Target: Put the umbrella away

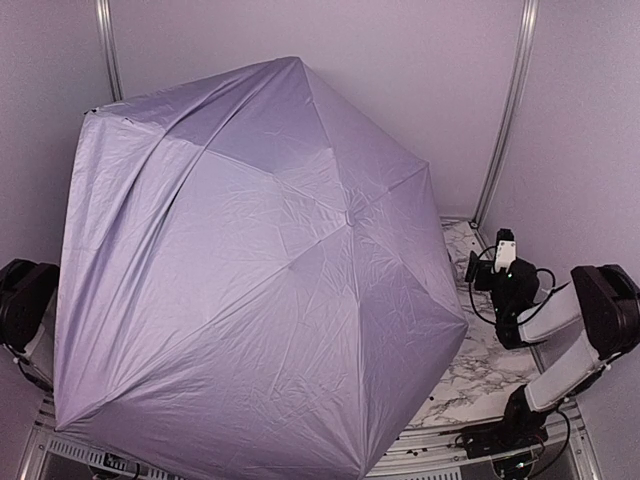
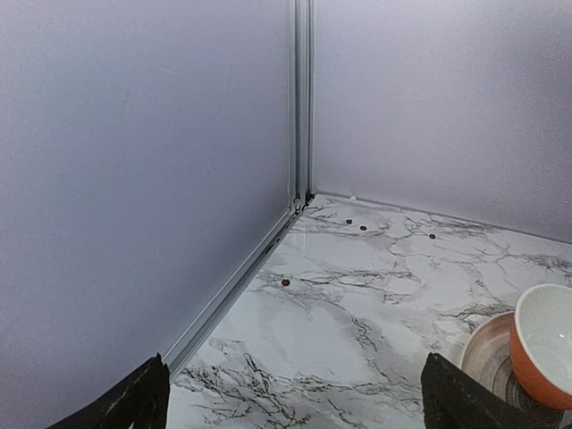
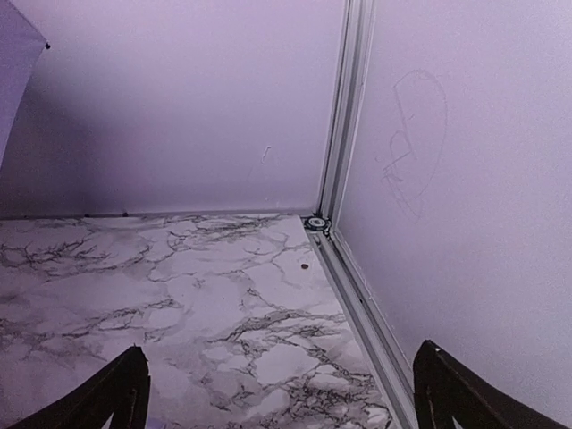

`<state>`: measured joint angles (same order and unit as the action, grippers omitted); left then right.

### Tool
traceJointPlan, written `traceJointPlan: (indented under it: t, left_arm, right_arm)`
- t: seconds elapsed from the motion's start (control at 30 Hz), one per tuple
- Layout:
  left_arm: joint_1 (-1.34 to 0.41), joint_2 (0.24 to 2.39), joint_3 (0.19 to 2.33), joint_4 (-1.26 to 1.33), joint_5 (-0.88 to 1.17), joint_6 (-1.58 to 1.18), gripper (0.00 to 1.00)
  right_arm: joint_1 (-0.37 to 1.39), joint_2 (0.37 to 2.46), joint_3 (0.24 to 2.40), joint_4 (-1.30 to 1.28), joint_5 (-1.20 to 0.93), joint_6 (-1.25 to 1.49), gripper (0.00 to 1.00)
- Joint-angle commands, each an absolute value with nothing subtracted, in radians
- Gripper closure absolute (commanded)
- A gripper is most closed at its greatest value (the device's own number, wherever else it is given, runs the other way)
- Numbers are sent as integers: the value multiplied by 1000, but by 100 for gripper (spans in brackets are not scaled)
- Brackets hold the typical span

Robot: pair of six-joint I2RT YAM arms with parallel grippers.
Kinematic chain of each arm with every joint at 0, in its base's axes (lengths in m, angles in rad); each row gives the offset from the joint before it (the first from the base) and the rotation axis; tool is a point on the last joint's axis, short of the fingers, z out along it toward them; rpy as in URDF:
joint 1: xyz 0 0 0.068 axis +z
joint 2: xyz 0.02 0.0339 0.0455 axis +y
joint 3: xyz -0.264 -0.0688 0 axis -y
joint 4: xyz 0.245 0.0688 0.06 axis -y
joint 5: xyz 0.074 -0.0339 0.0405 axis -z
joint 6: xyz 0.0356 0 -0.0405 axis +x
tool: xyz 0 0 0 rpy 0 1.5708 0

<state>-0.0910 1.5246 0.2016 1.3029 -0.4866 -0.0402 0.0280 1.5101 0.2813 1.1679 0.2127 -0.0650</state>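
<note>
At the left edge of the marble table (image 1: 480,370), the left arm (image 1: 25,300) was largely hidden behind the umbrella (image 1: 260,270). Its pale lavender canopy was spread fully open over most of the tabletop, so no folding had yet been done. The left gripper (image 2: 293,366) was shown only in its own wrist view, jaws released wide and empty, aimed at the far corner. An orange-red bowl (image 2: 536,375), not visible from above, was revealed there. To the right, the right gripper (image 3: 281,353) was likewise held released with nothing between its fingers, clear of the canopy and already on the move. Only a corner of the canopy's rim was caught in the right wrist view.
</note>
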Motion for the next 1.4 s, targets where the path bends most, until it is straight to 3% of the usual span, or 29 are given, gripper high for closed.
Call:
traceJointPlan:
  t: [0.0,0.03,0.1,0.2,0.37,0.47,0.6,0.83,1.1,1.3,1.37]
  left_arm:
    - [-96,1396,253,1190,-544,-41,1]
    - [-94,1301,311,985,-577,-62,1]
    - [-85,1169,355,994,-528,34,1]
    - [-50,1143,446,953,-453,31,1]
    - [-45,1351,631,772,129,72,1]
    - [-49,1424,637,846,538,125,1]
    - [-95,1516,686,870,845,217,2]
    - [-292,1599,763,586,774,507,1]
    - [-451,1786,916,443,705,699,1]
    - [-525,1913,1048,415,710,704,1]
    - [-543,1931,1063,411,695,701,6]
  right_arm:
    - [20,1424,467,856,232,-46,0]
    - [21,1408,487,838,219,-50,0]
    - [20,1370,516,823,194,-30,0]
    - [19,1328,548,829,104,3,0]
    - [19,1285,634,708,-180,-21,0]
    - [20,1231,650,652,-286,-64,0]
    - [20,1162,668,577,-403,-112,0]
    - [20,1166,743,443,-511,-138,0]
    - [20,1159,749,412,-541,-147,0]
    - [21,1162,755,407,-554,-141,0]
    - [22,1154,752,408,-551,-143,0]
